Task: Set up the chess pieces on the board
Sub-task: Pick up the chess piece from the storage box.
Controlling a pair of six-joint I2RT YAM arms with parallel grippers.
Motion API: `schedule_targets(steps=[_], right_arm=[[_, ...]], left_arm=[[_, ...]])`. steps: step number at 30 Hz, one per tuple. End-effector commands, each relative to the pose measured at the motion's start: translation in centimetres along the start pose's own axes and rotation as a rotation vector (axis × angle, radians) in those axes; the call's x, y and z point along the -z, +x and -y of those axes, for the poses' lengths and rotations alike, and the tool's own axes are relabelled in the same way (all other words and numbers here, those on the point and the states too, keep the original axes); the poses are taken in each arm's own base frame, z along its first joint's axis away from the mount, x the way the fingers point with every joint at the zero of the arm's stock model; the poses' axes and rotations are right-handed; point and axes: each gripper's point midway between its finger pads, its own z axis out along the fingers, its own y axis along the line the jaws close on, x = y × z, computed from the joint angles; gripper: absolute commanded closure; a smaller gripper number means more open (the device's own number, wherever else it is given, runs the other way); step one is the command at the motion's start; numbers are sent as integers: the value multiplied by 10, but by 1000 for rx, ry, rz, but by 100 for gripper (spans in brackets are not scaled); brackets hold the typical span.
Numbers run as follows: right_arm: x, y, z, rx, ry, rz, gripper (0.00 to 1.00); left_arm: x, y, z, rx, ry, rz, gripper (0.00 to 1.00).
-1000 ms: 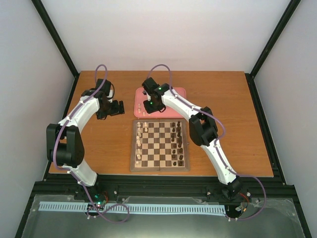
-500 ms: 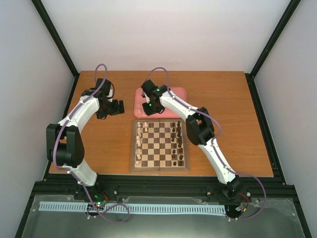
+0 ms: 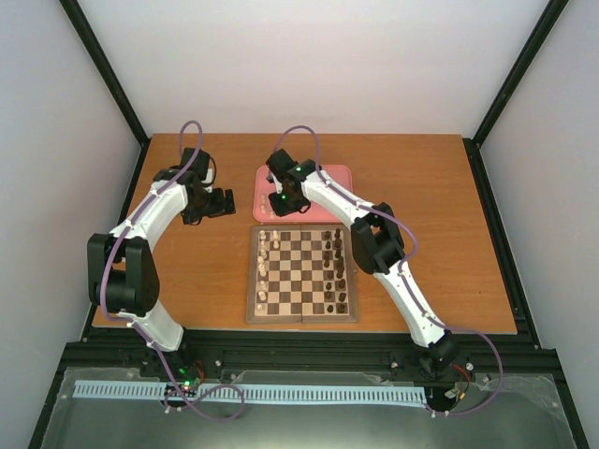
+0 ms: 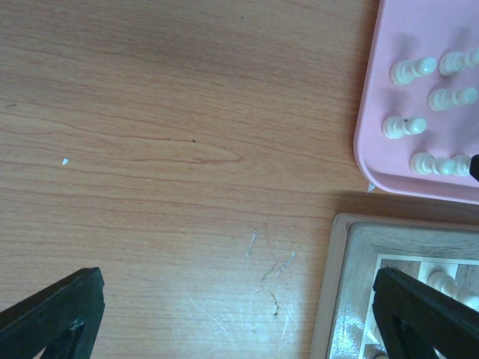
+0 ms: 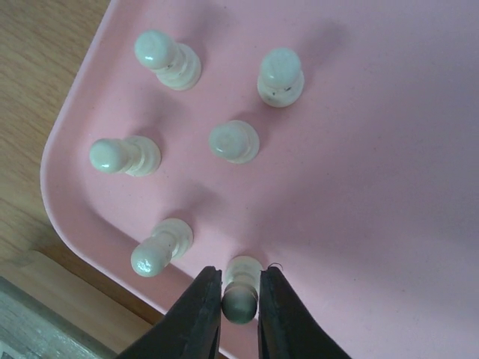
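Observation:
Several cream chess pieces stand in the pink tray (image 5: 374, 149). My right gripper (image 5: 239, 295) is down in the tray's near-left corner, shut on one cream pawn (image 5: 242, 275), whose round head sits between the fingers. Loose cream pawns (image 5: 233, 141) stand around it, the closest (image 5: 160, 245) just to its left. From above, the right gripper (image 3: 277, 201) sits at the tray's front-left, just behind the board (image 3: 302, 274). My left gripper (image 4: 239, 321) hangs open over bare table, left of the board's corner (image 4: 344, 299), holding nothing.
On the board, cream pieces (image 3: 265, 253) line the left columns and dark pieces (image 3: 337, 271) the right. The tray (image 3: 328, 178) lies just behind the board. The left gripper (image 3: 220, 202) is left of the tray.
My right gripper shifted slightly left over the tray and its jaws closed onto the cream pawn. The left arm has not moved.

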Motion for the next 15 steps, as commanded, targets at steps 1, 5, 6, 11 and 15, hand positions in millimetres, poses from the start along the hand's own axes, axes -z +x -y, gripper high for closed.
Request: schedule_targets(steps=[1, 5, 6, 11, 15], right_arm=[[0, -4, -2, 10, 0, 8, 84], [0, -3, -1, 13, 0, 3, 92], [1, -3, -1, 13, 2, 6, 96], [22, -17, 1, 21, 31, 64, 97], [64, -40, 0, 41, 60, 169, 97]], left_arm=[[8, -12, 6, -25, 11, 34, 0], [9, -11, 6, -25, 11, 36, 0], [9, -11, 6, -25, 12, 36, 0], [10, -11, 6, -24, 13, 40, 0], [12, -12, 6, -26, 14, 48, 0]])
